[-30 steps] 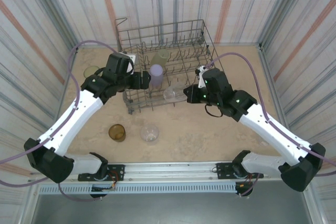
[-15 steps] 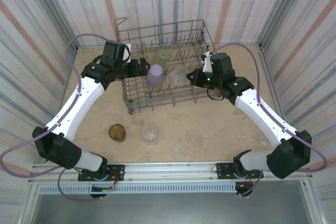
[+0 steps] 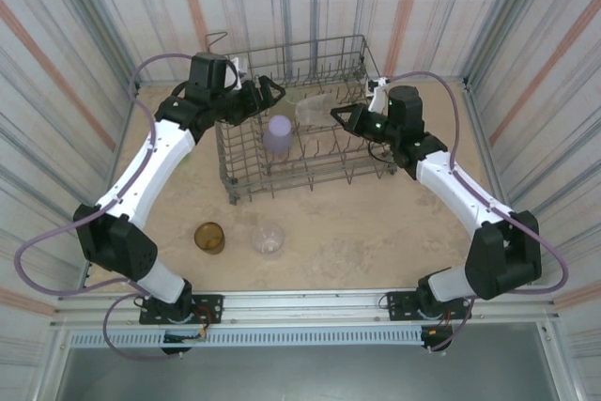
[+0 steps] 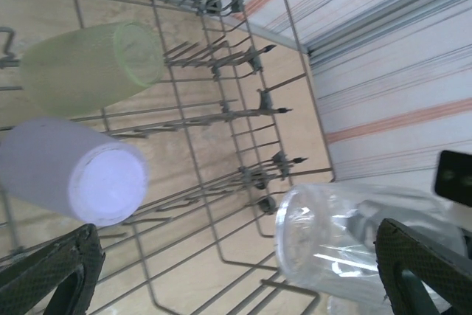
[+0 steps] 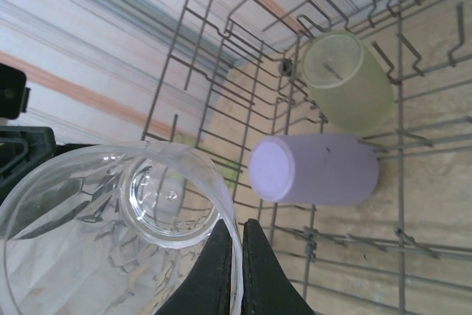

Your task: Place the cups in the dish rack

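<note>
My right gripper (image 5: 237, 256) pinches clear cup (image 5: 74, 241) by rim, over dish rack (image 3: 310, 161); left gripper (image 4: 236, 271) wide open, empty.

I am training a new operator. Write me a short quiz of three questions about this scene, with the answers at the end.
1. True or false: the right pincer is shut on the rim of a clear cup.
2. Which cup stands on the table beside the amber cup? A) a purple one B) a second clear cup C) a green one
3. Fill in: inside the dish rack, the purple cup sits next to a ___ cup.

Key: 1 true; 2 B; 3 green, the green cup.
</note>
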You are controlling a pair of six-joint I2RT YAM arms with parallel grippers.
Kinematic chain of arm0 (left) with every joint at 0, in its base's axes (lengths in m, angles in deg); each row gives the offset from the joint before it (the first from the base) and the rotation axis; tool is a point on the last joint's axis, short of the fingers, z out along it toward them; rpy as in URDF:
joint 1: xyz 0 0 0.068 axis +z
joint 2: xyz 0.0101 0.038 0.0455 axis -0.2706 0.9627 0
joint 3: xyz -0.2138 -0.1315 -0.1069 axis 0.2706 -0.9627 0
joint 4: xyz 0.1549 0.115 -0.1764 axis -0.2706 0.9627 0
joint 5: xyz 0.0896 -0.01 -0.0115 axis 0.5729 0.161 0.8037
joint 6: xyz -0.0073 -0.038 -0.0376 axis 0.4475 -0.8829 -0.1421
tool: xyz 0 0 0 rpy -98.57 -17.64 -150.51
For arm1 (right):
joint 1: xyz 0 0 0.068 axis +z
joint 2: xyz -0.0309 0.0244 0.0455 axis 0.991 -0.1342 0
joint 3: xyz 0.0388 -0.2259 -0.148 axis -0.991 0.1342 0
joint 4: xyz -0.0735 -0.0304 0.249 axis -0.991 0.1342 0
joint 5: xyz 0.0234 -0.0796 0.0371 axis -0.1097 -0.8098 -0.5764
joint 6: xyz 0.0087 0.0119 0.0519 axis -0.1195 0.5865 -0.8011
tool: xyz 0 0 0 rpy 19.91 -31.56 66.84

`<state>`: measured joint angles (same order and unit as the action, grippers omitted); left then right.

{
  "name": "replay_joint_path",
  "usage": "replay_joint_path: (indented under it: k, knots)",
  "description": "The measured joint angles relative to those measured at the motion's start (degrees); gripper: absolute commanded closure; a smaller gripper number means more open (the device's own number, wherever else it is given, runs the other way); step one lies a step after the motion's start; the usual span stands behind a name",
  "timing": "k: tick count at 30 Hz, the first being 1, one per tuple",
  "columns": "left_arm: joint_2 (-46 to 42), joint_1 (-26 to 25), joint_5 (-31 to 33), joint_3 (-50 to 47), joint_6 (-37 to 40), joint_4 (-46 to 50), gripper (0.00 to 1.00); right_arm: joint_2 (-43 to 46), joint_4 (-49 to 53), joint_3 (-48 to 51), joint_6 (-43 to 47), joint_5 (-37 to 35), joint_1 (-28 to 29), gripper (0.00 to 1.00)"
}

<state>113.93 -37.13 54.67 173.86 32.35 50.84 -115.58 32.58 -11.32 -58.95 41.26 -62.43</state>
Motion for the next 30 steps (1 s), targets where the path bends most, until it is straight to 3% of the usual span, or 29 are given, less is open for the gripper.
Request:
replay_joint_path:
  k: [13, 25, 30]
  knots:
    - [1.62, 0.59, -5.68, -2.60, -16.24, -15.34, 0.01, -4.55, -24.52, 5.53, -12.33, 1.88, -0.11, 1.00]
    - [1.70, 0.59, -7.69, -9.70, -27.41, -25.00, 0.02, -8.50, -34.88, 5.81, -17.59, 1.86, 1.57, 1.00]
    - [1.70, 0.70, -7.91, -12.28, -31.52, -28.48, 0.09, -10.47, -38.21, 5.81, -18.99, 1.64, 2.69, 1.00]
